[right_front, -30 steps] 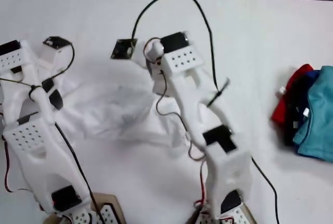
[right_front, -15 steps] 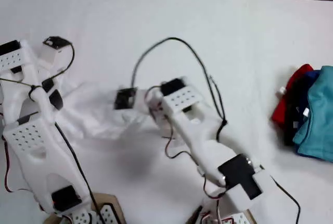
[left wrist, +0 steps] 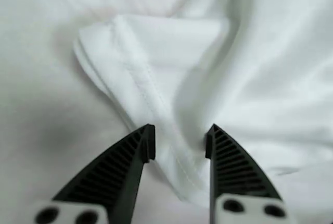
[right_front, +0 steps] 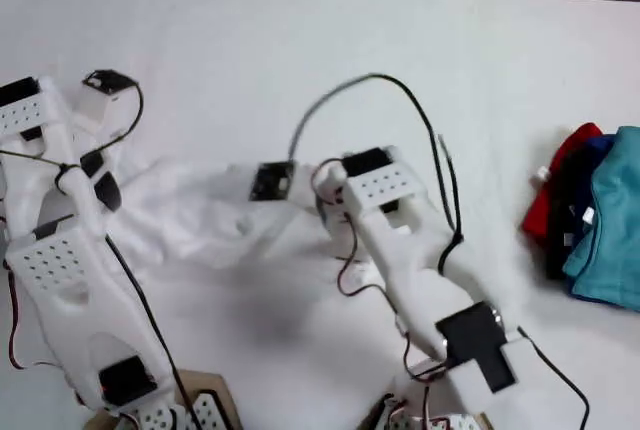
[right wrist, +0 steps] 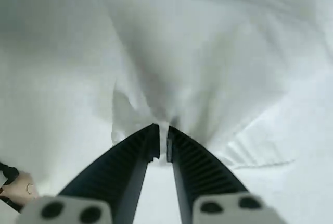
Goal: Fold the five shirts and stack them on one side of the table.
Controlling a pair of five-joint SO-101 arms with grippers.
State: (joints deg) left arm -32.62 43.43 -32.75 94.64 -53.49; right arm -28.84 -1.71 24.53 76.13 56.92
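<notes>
White shirt lies crumpled on the white table, spread across the near-left part of the top between the two arms. The left arm stands along the shirt's left edge, and the right arm reaches in from the near side to the shirt's right end.

Well apart from both, at the table's right edge, sits the stack of folded shirts: a red one, a dark one and a teal one, pressed side by side.

In the left wrist view, the left gripper has its fingers apart, one on each side of a folded, stitched edge of the shirt. The cloth runs through the gap, and I cannot tell whether the tips press on it.

In the right wrist view, the right gripper has its fingers drawn almost together on a pinch of the shirt. The fabric gathers into tight pleats that fan out from the fingertips.
</notes>
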